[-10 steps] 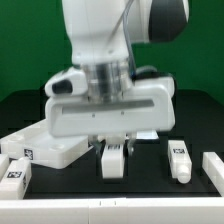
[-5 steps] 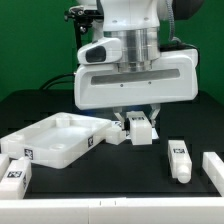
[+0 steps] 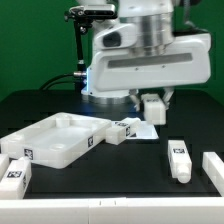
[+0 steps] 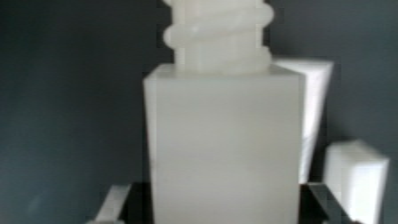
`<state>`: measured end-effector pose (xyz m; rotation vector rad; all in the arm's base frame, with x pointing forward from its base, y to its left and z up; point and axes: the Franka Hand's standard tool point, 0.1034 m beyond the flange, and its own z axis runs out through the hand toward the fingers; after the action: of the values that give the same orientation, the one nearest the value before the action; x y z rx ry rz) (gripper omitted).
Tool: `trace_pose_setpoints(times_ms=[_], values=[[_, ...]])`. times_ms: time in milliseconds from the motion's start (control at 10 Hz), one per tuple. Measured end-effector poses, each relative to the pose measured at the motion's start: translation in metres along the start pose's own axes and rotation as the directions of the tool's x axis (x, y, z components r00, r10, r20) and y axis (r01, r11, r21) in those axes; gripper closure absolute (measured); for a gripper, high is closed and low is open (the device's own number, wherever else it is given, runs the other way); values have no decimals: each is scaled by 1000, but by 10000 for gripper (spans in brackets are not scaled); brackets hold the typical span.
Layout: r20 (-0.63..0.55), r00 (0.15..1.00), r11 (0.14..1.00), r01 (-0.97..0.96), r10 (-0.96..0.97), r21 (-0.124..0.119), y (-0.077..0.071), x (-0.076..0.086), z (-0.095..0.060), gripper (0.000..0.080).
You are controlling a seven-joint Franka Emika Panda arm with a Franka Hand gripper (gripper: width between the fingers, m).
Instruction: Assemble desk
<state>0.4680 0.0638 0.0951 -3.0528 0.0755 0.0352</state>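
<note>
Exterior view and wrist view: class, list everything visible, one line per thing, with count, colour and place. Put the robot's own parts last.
tabletop: 1, white, tagged; on the table at the exterior view's left.
held leg: 1, white; raised above the table in the gripper, filling the wrist view.
loose blocks: 3, white, tagged; on the table right of centre, by the tabletop's corner, at the lower left.
table: 1, black; under everything.
wall: 1, green; behind.
arm: 1, white; upper centre.
gripper: 1; shut on the held leg.
</note>
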Motion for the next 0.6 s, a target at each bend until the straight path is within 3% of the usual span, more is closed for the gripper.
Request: trace_pose_setpoints(times_ms=[400,500,600], values=[[6,1000,1000,8,-8,0,2,-1,3,518],[-11,1000,1000,-19,19,-5,-6,-15,14,518],[-3,1000,1000,-24,24,-14,-16,-45,31,518]])
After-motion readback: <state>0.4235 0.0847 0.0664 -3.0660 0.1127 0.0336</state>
